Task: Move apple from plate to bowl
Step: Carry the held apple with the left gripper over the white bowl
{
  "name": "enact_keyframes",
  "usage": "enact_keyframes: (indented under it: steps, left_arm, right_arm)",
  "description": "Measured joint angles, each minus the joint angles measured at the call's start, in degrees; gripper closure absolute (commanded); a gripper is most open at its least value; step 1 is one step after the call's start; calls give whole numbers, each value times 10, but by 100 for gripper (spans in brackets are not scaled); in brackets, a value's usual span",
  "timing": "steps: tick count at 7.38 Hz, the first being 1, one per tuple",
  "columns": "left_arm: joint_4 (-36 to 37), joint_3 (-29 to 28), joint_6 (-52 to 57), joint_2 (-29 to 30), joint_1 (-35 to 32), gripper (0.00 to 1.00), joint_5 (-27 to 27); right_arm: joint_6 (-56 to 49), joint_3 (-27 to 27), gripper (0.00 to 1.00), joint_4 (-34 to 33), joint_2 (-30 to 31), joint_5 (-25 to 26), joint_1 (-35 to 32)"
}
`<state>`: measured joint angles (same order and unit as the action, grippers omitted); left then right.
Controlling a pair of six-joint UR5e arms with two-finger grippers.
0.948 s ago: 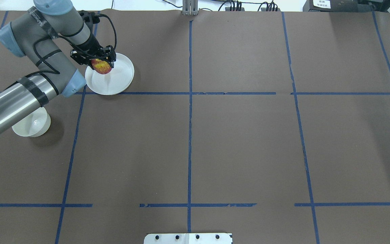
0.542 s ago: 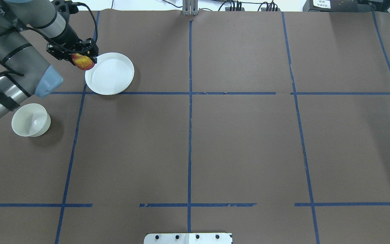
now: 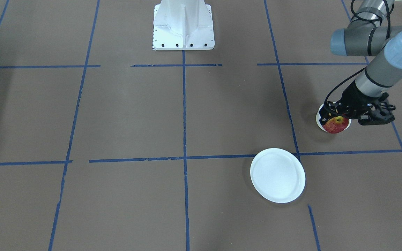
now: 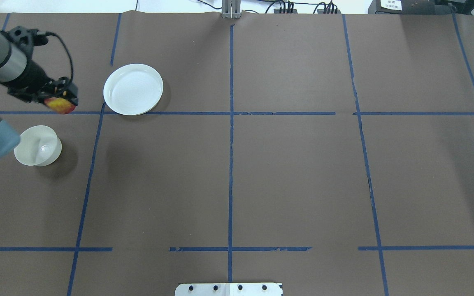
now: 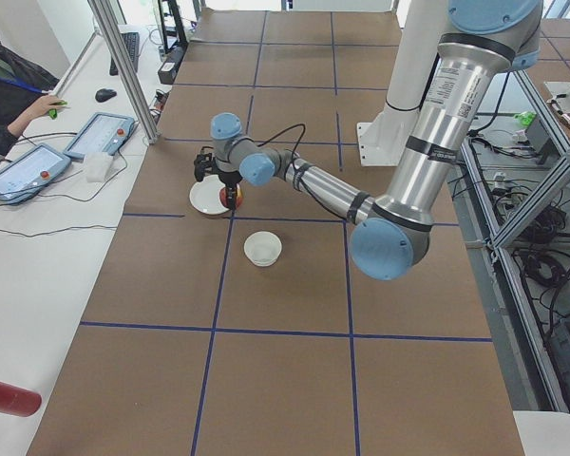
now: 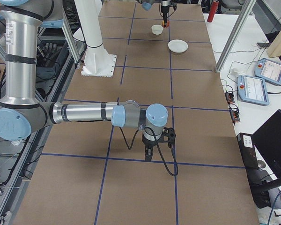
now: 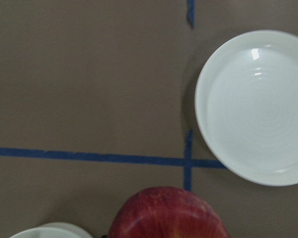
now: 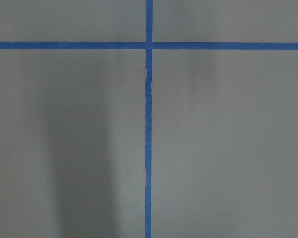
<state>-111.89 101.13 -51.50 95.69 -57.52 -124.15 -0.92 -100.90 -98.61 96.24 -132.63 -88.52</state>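
Going left to right in the overhead view: one small deep white bowl (image 4: pixel 37 146) sits at the far left of the bench (image 4: pixel 294 172), nothing in it. Just past it the left fingers (image 4: pixel 72 96) are pinching the one apple (image 4: pixel 61 106), red with a yellow patch, holding it up off the bench. It's clear of the plate and close to the bowl but not in it; the left wrist camera has the bowl rim just beside the apple and the plate off to the other side. Next comes the one flat white plate (image 4: pixel 133 89), bare, by a crossing of blue tape lines (image 4: pixel 231 113). Two arms total. The right fingers (image 6: pixel 148 151) only show in the side view, hanging low over the bench, and they're spread wide.
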Motion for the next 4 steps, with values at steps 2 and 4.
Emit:
enact_keyframes:
  steps: [2,4]
  left_arm:
    - [-80,12,-20,-78,9,89,11]
    - [-96,6,-46,-91,38,89,28]
  right_arm:
    - [0,0,0,0,0,0,0]
    - [0,0,0,0,0,0,0]
